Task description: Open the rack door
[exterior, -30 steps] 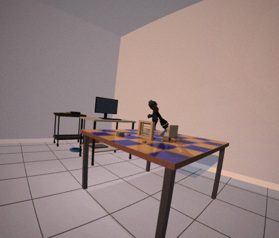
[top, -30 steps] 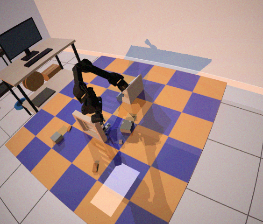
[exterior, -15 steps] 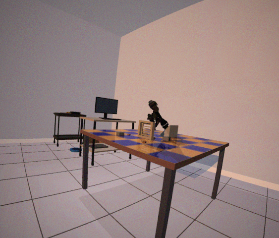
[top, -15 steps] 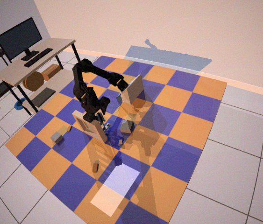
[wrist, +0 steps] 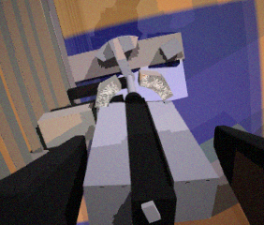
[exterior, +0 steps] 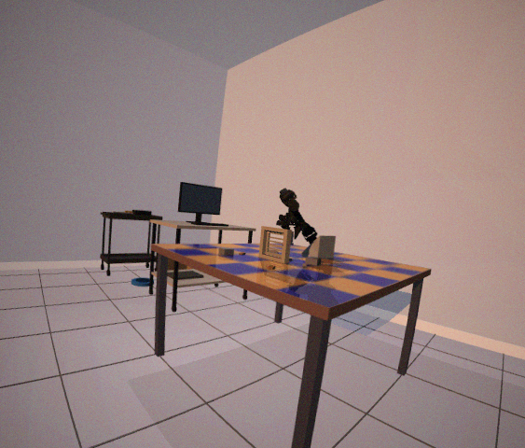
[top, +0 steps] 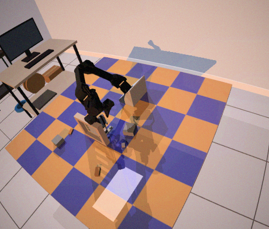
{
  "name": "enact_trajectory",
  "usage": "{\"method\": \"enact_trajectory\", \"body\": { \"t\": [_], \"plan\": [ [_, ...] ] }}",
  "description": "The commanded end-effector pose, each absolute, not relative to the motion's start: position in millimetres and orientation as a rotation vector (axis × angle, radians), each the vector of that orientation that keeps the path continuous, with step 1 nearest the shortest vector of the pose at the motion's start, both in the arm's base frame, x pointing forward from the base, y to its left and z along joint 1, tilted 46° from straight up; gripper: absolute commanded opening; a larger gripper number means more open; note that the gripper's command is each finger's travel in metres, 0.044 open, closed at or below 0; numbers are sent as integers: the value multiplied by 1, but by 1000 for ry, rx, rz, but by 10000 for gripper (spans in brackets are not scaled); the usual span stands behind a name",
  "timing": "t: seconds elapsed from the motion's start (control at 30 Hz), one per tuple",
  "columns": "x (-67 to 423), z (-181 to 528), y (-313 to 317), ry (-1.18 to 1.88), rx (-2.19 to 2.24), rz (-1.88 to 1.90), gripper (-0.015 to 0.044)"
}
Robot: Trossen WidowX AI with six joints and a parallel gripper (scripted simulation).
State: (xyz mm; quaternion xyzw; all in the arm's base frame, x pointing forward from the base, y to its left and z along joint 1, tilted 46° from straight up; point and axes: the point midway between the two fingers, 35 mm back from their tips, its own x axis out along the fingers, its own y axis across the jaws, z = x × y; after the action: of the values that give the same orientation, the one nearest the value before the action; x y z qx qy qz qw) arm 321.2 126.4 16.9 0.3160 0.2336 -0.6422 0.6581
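The wooden rack frame stands upright on the table. Its slatted door fills the frame and looks closed; the exact angle is hard to tell. On the arm's side is the upright handle, a black bar between pale grey faces in the wrist view. My gripper is open above the handle, pointing down. Its dark fingers stand on either side with gaps, and no grip shows. The handle's turn angle is unclear, and the fingertips are partly hidden in the top and exterior views.
An upright panel stands near the arm's base. A grey block lies beyond the handle side. Another grey block and a small orange block lie on the other side; an orange block and a pale rectangle are nearer the front.
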Motion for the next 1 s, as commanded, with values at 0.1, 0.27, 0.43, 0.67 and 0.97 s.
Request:
{"method": "enact_trajectory", "body": {
  "t": [0.1,0.27,0.43,0.67,0.97],
  "plan": [
    [325,18,122,503,732,-1460,285],
    [325,18,122,503,732,-1460,285],
    [325,18,122,503,732,-1460,265],
    [325,18,122,503,732,-1460,218],
    [325,18,122,503,732,-1460,158]
  ]
}}
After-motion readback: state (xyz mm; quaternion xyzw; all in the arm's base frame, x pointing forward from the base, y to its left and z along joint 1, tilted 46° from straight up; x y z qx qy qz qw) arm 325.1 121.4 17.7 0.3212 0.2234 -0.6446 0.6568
